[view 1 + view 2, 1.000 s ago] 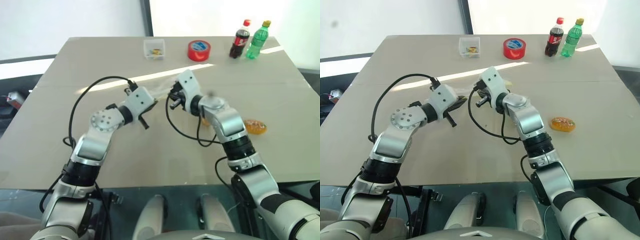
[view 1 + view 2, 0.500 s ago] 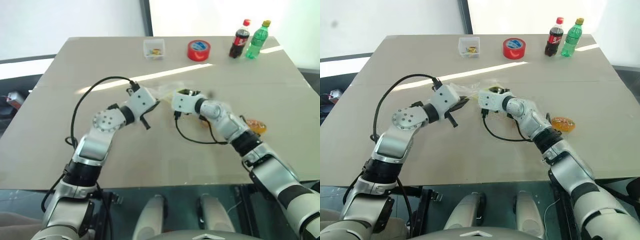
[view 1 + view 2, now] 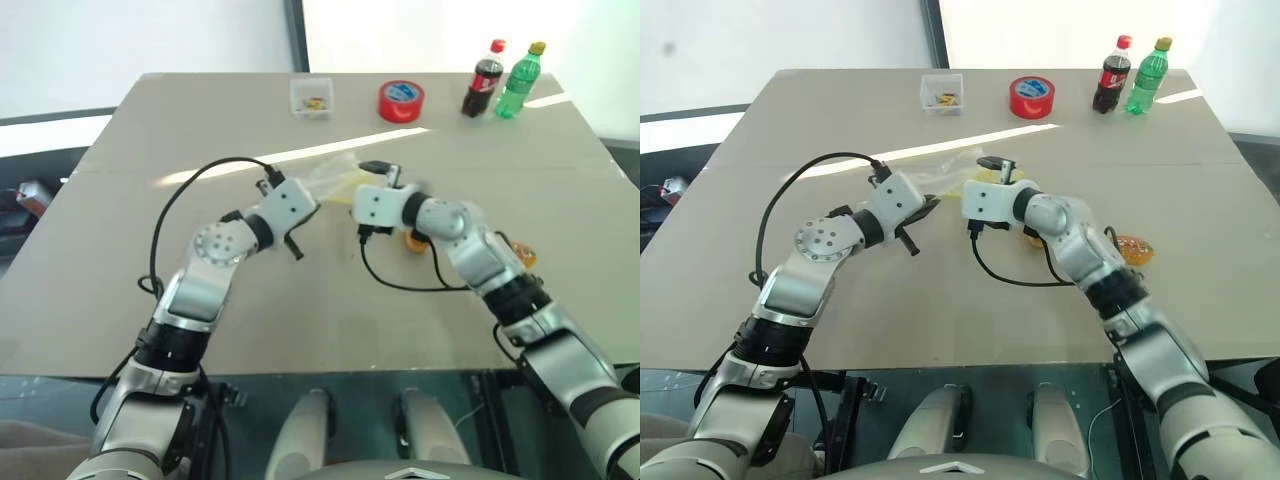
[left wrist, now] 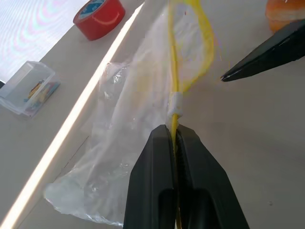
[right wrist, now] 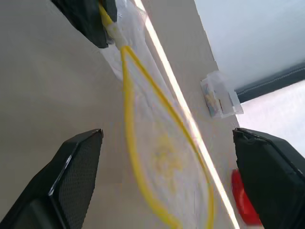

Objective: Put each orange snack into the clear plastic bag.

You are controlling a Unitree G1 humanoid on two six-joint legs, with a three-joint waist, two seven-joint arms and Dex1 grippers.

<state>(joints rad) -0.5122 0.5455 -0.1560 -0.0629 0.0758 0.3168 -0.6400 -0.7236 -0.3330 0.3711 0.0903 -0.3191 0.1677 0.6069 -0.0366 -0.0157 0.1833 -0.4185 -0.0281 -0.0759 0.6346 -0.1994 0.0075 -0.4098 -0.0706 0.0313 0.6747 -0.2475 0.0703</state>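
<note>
Head views: the left gripper (image 3: 312, 204) pinches the yellow strip of the clear plastic bag (image 3: 335, 178), holding it above the table (image 3: 150, 150). The right gripper (image 3: 980, 178) stands wide, empty, at the bag's mouth. Two orange snacks (image 3: 1133, 250) lie on the table beside the right arm.

Left wrist view: the mouth gapes as a loop; it could sag shut.

Right wrist view: the fingers (image 5: 71, 176) straddle the mouth; a snag could tear the strip free.

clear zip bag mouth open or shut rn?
Open. The clear plastic bag's yellow rim gapes in a loop; the left pincer pinches one end.
</note>
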